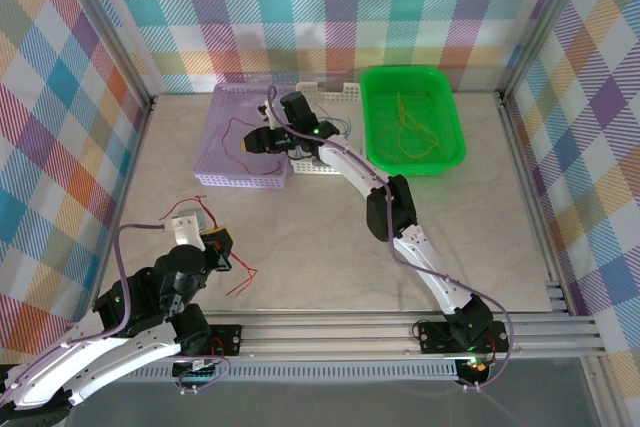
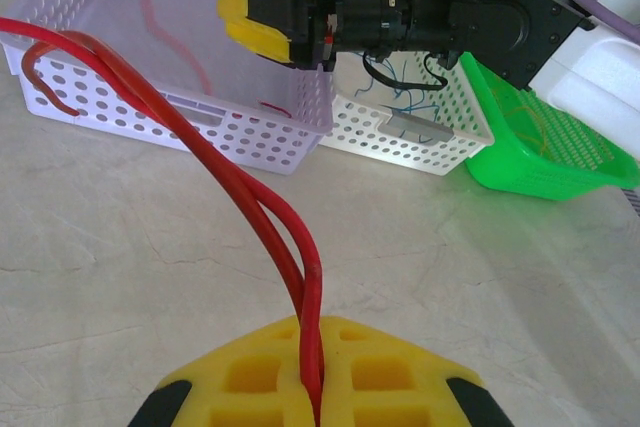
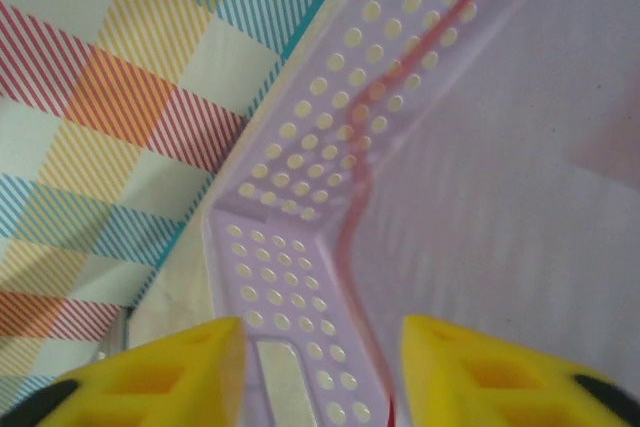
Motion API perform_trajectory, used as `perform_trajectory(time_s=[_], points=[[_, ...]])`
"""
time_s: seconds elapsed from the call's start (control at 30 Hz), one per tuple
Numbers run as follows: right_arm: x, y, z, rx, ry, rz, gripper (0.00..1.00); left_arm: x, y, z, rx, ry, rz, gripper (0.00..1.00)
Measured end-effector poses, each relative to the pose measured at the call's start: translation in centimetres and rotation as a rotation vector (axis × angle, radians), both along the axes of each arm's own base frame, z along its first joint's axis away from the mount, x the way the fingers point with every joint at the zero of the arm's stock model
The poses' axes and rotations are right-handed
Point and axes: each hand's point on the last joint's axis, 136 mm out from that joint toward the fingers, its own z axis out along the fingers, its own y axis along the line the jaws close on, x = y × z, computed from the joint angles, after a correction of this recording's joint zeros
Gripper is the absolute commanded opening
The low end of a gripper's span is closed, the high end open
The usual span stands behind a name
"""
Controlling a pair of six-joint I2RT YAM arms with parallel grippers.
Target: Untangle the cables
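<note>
Marbled table (image 1: 300,237): the left gripper (image 2: 316,372) pinches a looped red cable (image 2: 250,197) above its near-left area. The right gripper (image 3: 320,347) hangs, jaws spread, over a lilac basket (image 1: 222,112) (a second cable (image 3: 352,209), also red, lies inside).

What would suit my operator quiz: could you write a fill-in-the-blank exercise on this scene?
The left gripper is shut on a ___ cable. The right gripper is open above the leftmost basket, which is ___. The rightmost basket, holding the yellow cables, is ___.
Missing words: red; purple; green.
</note>
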Motion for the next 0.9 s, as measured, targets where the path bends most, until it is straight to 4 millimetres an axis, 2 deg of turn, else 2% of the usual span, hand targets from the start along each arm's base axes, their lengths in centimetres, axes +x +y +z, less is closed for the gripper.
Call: perform_trajectory(time_s=[0.07,0.17,0.23,0.37,0.5,0.6,0.63,0.7,0.77,0.83,0.9], points=[[-0.1,-0.1,0.5,-0.006,-0.007,0.001,0.56,0.0,-0.1,-0.1,-0.002,0.005,-0.002,0.0],[-0.4,-0.5,2.4,-0.009,-0.035,0.003,0.58,0.1,-0.4,-0.5,-0.01,0.017,-0.002,0.0],[-0.8,-1.0,4.7,-0.007,-0.058,0.009,0.59,0.2,-0.7,-0.9,-0.013,0.022,-0.005,0.0],[-2.7,-3.2,11.5,0.018,-0.109,0.016,0.61,0.8,-1.8,-1.9,-0.002,0.043,-0.01,0.0],[-6.9,-6.9,19.0,0.07,-0.175,0.035,0.63,2.0,-3.1,-2.7,0.007,0.067,0.01,0.0],[-11.0,-10.6,22.8,0.103,-0.232,0.038,0.65,3.3,-4.0,-3.5,0.017,0.093,0.035,0.0],[-12.6,-11.8,23.5,0.113,-0.251,0.042,0.65,3.8,-4.3,-4.0,0.02,0.109,0.043,0.0],[-15.4,-14.2,23.6,0.118,-0.265,0.042,0.65,4.7,-4.8,-4.8,0.025,0.144,0.056,0.0],[-17.8,-16.1,22.7,0.117,-0.268,0.043,0.66,5.6,-5.7,-5.3,0.025,0.172,0.055,0.0],[-19.8,-17.6,20.7,0.103,-0.25,0.044,0.66,6.4,-6.9,-5.3,0.014,0.19,0.046,0.0],[-21.6,-18.9,17.7,0.075,-0.207,0.044,0.65,7.2,-8.5,-4.8,-0.014,0.198,0.022,0.0]])
